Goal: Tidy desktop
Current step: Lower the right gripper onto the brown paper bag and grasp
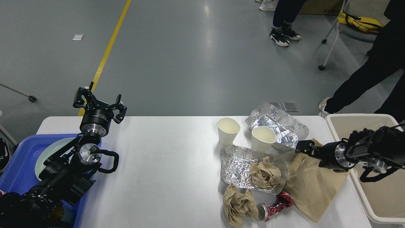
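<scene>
White and smooth, the desktop (pixel 164 164) fills the lower middle of the head view, a wide rectangle with rounded far corners, bare across its left and centre, cluttered on the right; two paper cups (pixel 228 130) stand upright side by side near the far edge, both empty; two foil trays (pixel 234 164) lie by them, one behind the cups and crumpled, the nearer one in front holding a ball of brown paper (pixel 265 174); a second ball of brown paper (pixel 237 205) sits on the tabletop just in front of that tray; one crushed red can (pixel 276 204) lies beside it, touching a flat brown paper bag (pixel 311 190); one blue tray (pixel 19 167) overlaps the left end of the table with a pale green plate (pixel 47 152) in it; one beige bin (pixel 379 196) stands just off the right end; left gripper (pixel 98 103) is raised over the far left corner, its fingers spread apart and holding nothing; right gripper (pixel 302 147) reaches in over the paper bag, beside the rear foil tray, seen dark and end-on, so I cannot tell whether it is released or clenched
</scene>
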